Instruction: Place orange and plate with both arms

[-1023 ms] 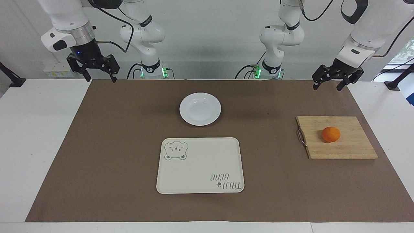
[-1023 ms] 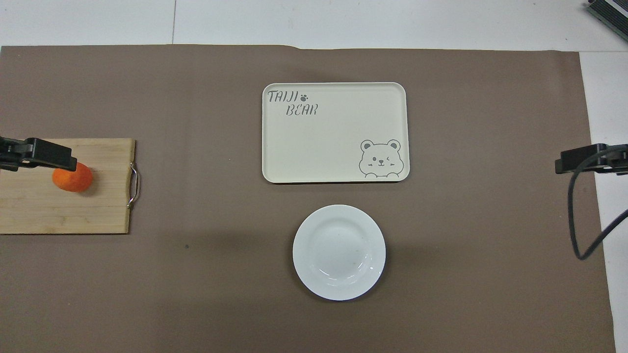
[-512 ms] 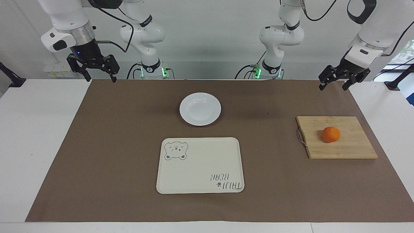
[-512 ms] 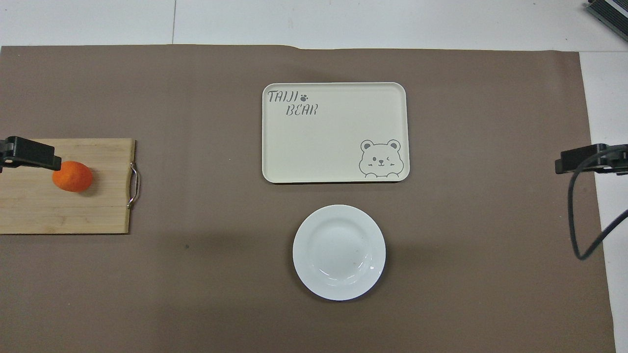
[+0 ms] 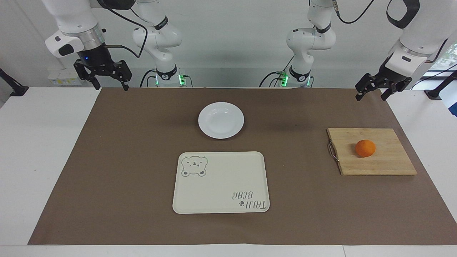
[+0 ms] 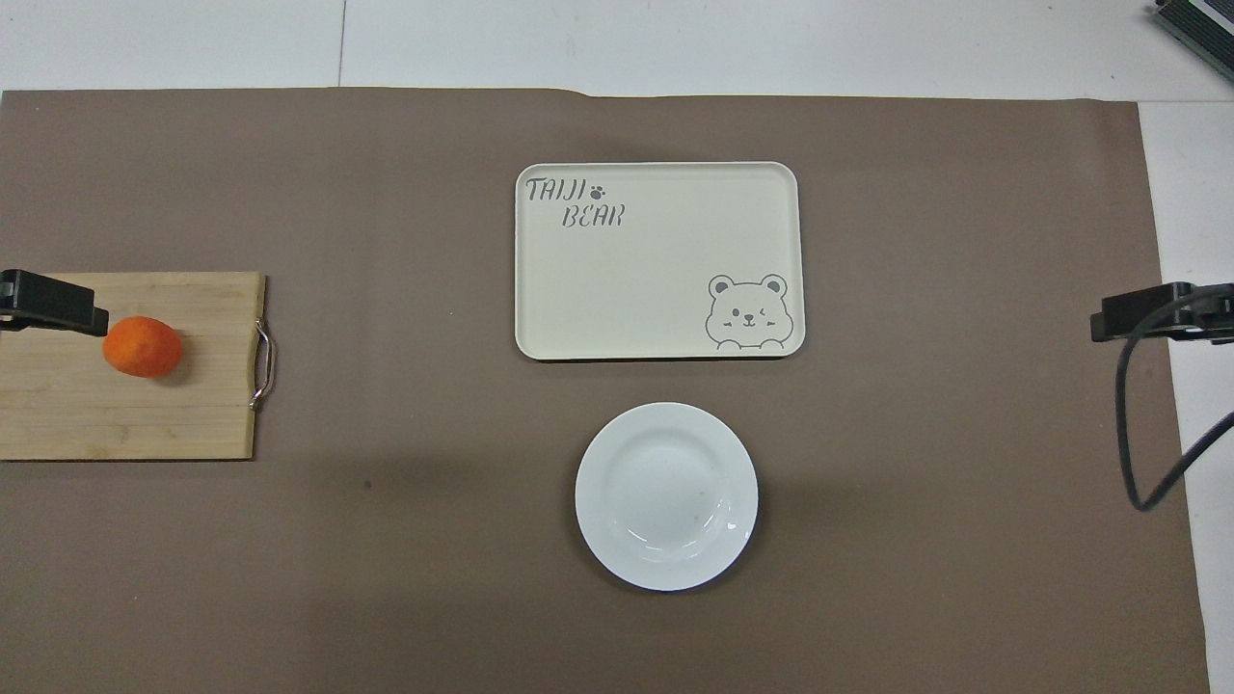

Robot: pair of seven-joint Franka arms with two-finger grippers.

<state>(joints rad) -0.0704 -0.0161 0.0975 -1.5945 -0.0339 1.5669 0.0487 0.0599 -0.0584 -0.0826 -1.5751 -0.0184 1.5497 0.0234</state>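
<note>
The orange (image 5: 365,148), round and dimpled, sits on the wooden cutting board (image 5: 385,164); the glossy white plate (image 5: 221,120) lies nearer the robots than the cream tray (image 5: 221,182). Both the left pincer (image 5: 371,93) and right pincer (image 5: 107,84) hang released, holding nothing. Best to lower straight over the orange and close gently, since it may roll.

A brown mat (image 5: 142,142) covers most of the white table (image 5: 35,142); a cream tray with a bear drawing (image 5: 221,182) lies mid-mat; a wooden cutting board with a metal handle (image 5: 385,160) sits toward the left arm's end
</note>
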